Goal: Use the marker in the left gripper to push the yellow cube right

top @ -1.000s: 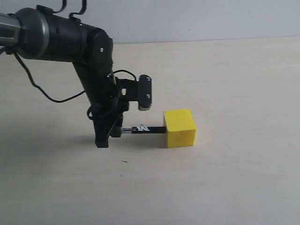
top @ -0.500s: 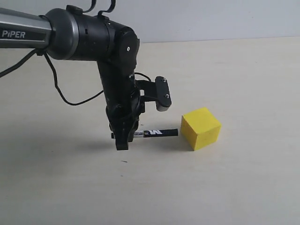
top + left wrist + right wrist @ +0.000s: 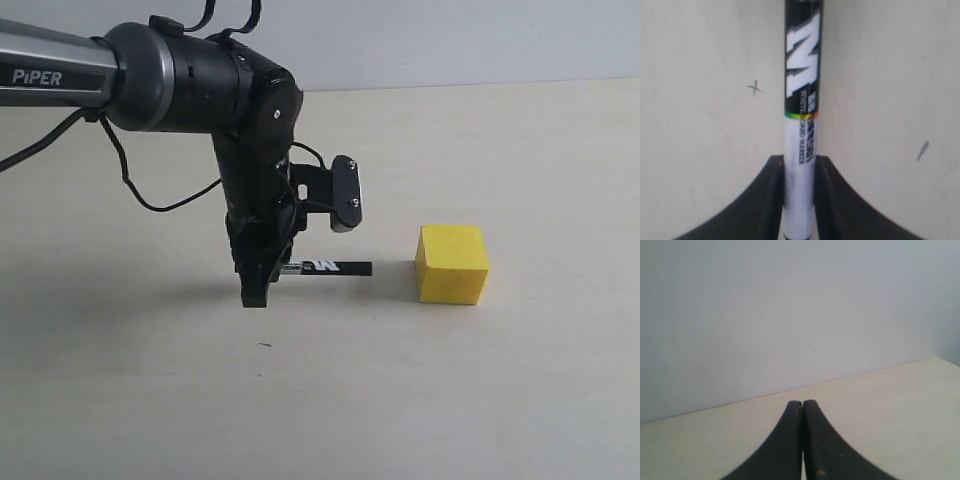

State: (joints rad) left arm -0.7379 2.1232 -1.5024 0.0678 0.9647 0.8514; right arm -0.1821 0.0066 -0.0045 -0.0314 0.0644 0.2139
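The yellow cube (image 3: 452,264) has shifted right since a second ago, when the marker's cap end met its left face. Half a second ago it sat turned corner-on; it now rests squared up and flat on the tabletop (image 3: 560,390), right of the middle and well short of the far edge. The marker (image 3: 325,267) is held roughly level and low over the surface. Its black cap end points at the cube, with a clear gap between the two.

The left gripper (image 3: 262,283) points downward with its jaws narrow, clamped on the marker's white barrel end. In the left wrist view its fingers (image 3: 769,175) press either side of the barrel, and the black label with white lettering lies beyond them.

A black camera bracket (image 3: 343,193) juts from the wrist toward the cube. A black cable (image 3: 150,203) loops below the grey-silver arm (image 3: 50,62) marked "PIPER".

The right gripper (image 3: 802,403) is seen only in its own wrist view, with its jaws pressed together on nothing, facing the pale wall (image 3: 790,300) beyond the tabletop's far edge.
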